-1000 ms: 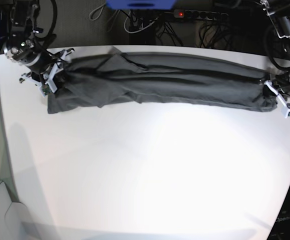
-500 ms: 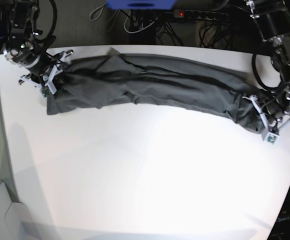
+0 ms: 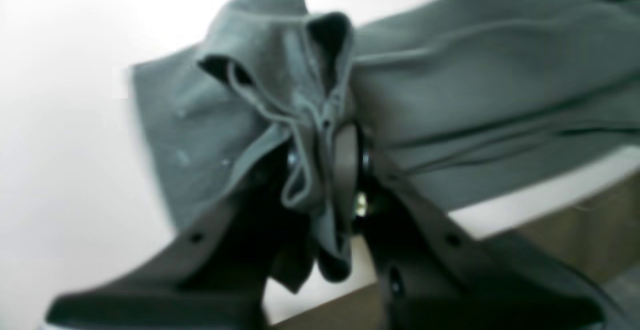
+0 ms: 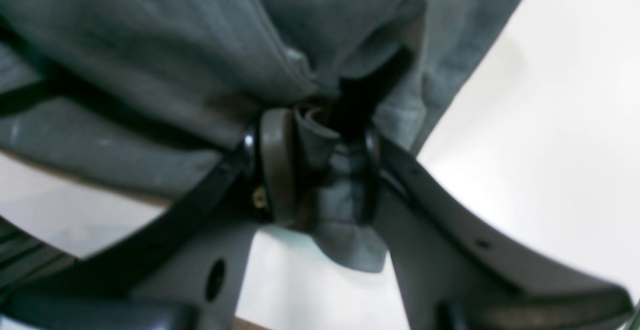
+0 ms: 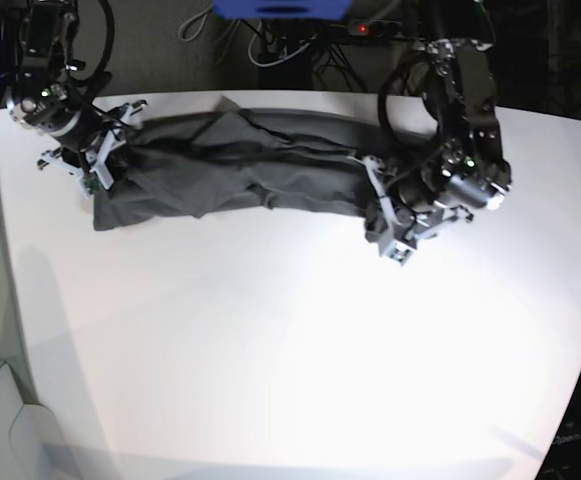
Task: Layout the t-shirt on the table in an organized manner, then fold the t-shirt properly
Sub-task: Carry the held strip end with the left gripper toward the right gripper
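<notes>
The dark grey t-shirt (image 5: 240, 165) lies as a long wrinkled band across the back of the white table (image 5: 270, 340). My left gripper (image 5: 382, 218) is shut on the band's right end, near the middle of the table. In the left wrist view that gripper (image 3: 325, 170) pinches a bunched seam of the t-shirt (image 3: 475, 95). My right gripper (image 5: 105, 160) is shut on the shirt's left end at the table's back left. In the right wrist view the right gripper (image 4: 320, 165) clamps a thick fold of the t-shirt (image 4: 150, 45), and a tuft of cloth hangs below the fingers.
A power strip (image 5: 370, 28) with a red light, cables and a blue object (image 5: 280, 8) sit behind the table's far edge. The table's far edge (image 3: 500, 215) runs behind the fingers of the left gripper. The table's left edge (image 5: 5, 260) curves toward the front.
My left gripper has carried its end of the shirt leftward from the table's right edge to near the middle, so the band is shorter. The right gripper has stayed in place.
</notes>
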`<control>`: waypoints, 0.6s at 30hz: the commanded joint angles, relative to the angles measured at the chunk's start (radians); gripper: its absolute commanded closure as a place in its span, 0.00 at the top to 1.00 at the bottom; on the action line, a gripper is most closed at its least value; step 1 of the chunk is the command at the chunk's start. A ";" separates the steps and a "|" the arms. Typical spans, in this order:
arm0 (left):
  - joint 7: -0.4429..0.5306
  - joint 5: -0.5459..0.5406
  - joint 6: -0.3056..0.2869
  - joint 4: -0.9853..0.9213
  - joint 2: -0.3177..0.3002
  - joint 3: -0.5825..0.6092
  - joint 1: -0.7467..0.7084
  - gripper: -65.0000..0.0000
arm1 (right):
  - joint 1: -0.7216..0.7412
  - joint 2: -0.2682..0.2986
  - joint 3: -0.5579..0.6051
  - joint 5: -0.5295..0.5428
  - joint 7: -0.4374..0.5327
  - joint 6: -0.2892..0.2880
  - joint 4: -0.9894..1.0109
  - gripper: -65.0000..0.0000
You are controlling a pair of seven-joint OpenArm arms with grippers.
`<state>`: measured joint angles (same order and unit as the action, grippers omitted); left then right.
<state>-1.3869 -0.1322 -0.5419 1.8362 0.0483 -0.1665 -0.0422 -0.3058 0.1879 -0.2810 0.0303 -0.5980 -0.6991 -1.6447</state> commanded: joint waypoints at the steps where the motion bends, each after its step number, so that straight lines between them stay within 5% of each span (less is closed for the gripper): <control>1: 0.013 -0.011 0.007 0.023 0.020 -0.006 0.001 0.01 | -0.002 0.011 -0.004 -0.025 -0.026 0.001 -0.005 0.30; 6: 0.021 -0.011 0.013 0.043 0.109 -0.009 -0.040 0.01 | -0.002 0.011 -0.004 -0.025 -0.026 0.001 -0.005 0.30; 18: 0.042 -0.011 0.015 0.035 0.109 -0.003 -0.043 0.01 | -0.005 0.011 -0.004 -0.025 -0.026 0.001 -0.005 0.30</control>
<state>-1.3594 -0.1303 -0.5266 1.8576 0.1505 -0.1741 -0.1020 -0.3058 0.1883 -0.2810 0.0303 -0.5972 -0.6991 -1.6447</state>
